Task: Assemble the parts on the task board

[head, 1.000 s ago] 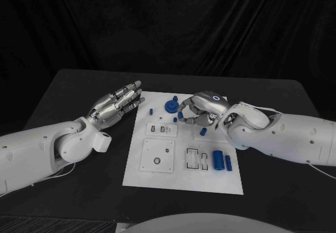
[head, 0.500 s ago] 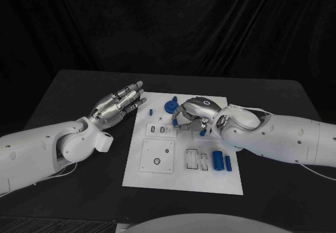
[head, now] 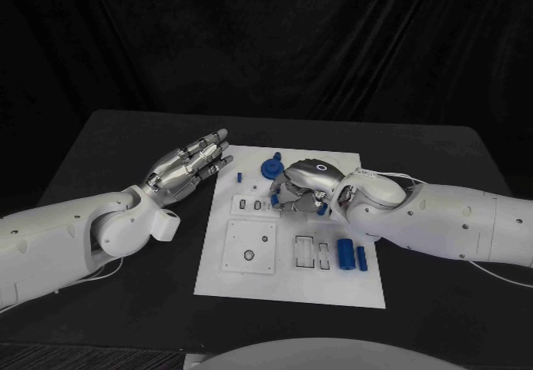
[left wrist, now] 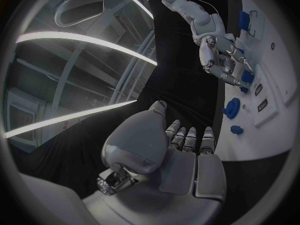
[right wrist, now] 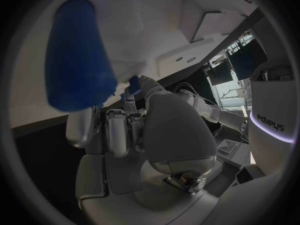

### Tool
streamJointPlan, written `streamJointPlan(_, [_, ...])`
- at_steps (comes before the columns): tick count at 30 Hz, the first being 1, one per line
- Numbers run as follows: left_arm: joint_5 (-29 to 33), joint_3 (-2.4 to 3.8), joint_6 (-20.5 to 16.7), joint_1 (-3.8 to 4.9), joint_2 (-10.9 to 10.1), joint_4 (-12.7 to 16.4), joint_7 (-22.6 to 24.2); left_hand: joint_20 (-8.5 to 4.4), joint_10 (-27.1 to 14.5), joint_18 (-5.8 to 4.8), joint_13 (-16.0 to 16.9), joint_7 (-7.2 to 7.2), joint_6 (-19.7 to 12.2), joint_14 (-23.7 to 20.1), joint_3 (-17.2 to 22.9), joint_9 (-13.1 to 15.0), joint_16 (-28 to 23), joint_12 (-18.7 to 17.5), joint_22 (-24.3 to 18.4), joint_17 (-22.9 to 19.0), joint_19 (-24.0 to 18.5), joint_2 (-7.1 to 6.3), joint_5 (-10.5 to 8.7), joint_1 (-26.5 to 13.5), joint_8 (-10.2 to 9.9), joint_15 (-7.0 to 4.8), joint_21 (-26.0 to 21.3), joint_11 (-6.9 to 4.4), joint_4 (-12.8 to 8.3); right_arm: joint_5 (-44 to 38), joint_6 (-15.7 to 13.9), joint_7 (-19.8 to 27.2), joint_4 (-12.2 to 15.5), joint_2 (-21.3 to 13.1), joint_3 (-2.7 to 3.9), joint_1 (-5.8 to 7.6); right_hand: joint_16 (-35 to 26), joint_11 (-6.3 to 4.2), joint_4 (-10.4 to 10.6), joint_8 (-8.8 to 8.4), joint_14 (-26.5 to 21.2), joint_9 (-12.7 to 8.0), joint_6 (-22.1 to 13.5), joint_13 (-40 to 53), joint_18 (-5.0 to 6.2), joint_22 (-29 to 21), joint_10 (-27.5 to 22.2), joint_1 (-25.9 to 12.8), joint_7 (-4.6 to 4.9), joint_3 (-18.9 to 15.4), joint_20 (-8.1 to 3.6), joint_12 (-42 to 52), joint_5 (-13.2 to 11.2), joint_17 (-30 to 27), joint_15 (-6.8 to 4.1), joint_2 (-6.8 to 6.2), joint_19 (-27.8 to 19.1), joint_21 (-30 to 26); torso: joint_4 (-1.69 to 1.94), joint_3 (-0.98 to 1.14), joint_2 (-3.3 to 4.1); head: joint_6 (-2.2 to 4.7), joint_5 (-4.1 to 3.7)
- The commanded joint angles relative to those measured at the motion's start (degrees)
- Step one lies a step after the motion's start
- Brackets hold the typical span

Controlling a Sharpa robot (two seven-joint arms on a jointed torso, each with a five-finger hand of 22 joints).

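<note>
The white task board [head: 291,287] lies mid-table. My right hand [head: 302,185] is bent down over its upper middle and pinches a small blue part [head: 276,198] in its fingertips, just right of two small slotted insets [head: 253,205]. The right wrist view shows that small blue part [right wrist: 133,85] at the fingertips, with a bigger blue peg [right wrist: 78,55] close by on the board. My left hand [head: 189,166] hovers open beside the board's left edge, holding nothing. The left wrist view shows the left hand [left wrist: 181,155] and, beyond it, the right hand [left wrist: 222,60] above the board [left wrist: 275,85].
A round blue part [head: 271,166] and a small blue peg [head: 239,176] sit near the board's far edge. Two blue cylinders [head: 346,251] lie at its right side. A square inset with holes [head: 250,247] and slotted insets [head: 311,253] occupy the near half.
My right hand has shifted left and lower across the board, carrying the small blue part toward the slotted insets. The left hand has stayed still.
</note>
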Motion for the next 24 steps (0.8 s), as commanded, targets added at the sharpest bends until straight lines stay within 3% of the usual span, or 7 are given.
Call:
streamJointPlan(1, [0.07, 0.05, 0.92, -0.1, 0.11, 0.04, 0.52, 0.28, 0.18, 0.99, -0.09, 0.21, -0.04, -0.02, 0.37, 0.05, -0.21, -0.34, -0.08, -0.07, 0.17, -0.01, 0.29, 0.71, 0.36, 0.37, -0.19, 0.36, -0.03, -0.06, 1.19, -0.92, -0.23, 0.16, 0.02, -0.24, -0.34, 0.41, -0.38, -0.11, 4.7, -0.11, -0.48, 15.09, -0.2, 7.03, 6.11, -0.45, 0.02, 0.01, 0.26, 0.2, -0.37, 10.33, 0.28, -0.05, -0.1, -0.42, 0.0, 0.04, 0.02, -0.04, -0.06])
streamJointPlan(7, [0.07, 0.05, 1.05, -0.15, 0.18, -0.01, 0.49, 0.28, 0.18, 0.99, -0.09, 0.21, -0.04, -0.02, 0.37, 0.05, -0.21, -0.34, -0.08, -0.07, 0.17, -0.01, 0.29, 0.71, 0.36, 0.37, -0.19, 0.36, -0.03, -0.06, 1.52, -1.63, -0.38, 0.31, 0.02, -0.31, -0.59, 0.42, -0.91, -0.72, 4.61, -0.2, -2.08, 15.09, -0.09, 6.91, 6.11, -0.5, 0.38, 0.17, 0.44, 0.2, -0.36, 10.13, 0.35, -0.03, -0.27, -0.91, -0.05, 0.05, 0.04, -0.14, -0.05])
streamJointPlan(12, [0.07, 0.05, 1.14, -0.2, 0.22, -0.06, 0.44, 0.29, 0.19, 0.99, -0.09, 0.27, -0.05, -0.02, 0.52, 0.05, -0.21, -0.34, -0.08, -0.07, 0.17, 0.06, 0.33, 0.73, 0.36, 0.38, -0.19, 0.42, -0.05, -0.06, 1.88, -1.94, -0.45, 0.41, 0.02, -0.35, -0.73, 0.28, -1.66, -2.08, 4.56, -0.58, -5.41, 15.09, -0.01, 6.87, 6.11, -0.74, 0.76, 0.41, 0.44, 0.2, -0.32, 10.01, 0.24, -0.14, -0.35, -1.33, -0.03, 0.02, 0.0, -0.22, -0.11])
streamJointPlan(24, [0.07, 0.05, 1.3, -0.29, 0.27, -0.28, 0.31, 0.29, 0.19, 0.99, -0.09, 0.27, -0.05, -0.02, 0.52, 0.05, -0.21, -0.34, -0.08, -0.07, 0.17, 0.06, 0.33, 0.73, 0.36, 0.38, -0.19, 0.42, -0.05, -0.06, 3.26, -2.22, -0.75, 0.74, 0.02, -0.4, -0.92, 0.15, -2.71, -4.6, 4.54, -2.3, -11.16, 15.09, -0.04, 7.12, 6.11, -1.7, 0.67, 0.26, 0.36, 0.2, -4.01, 9.82, 0.15, -0.75, -0.11, -1.52, -0.06, 0.03, 0.01, -0.39, -0.18])
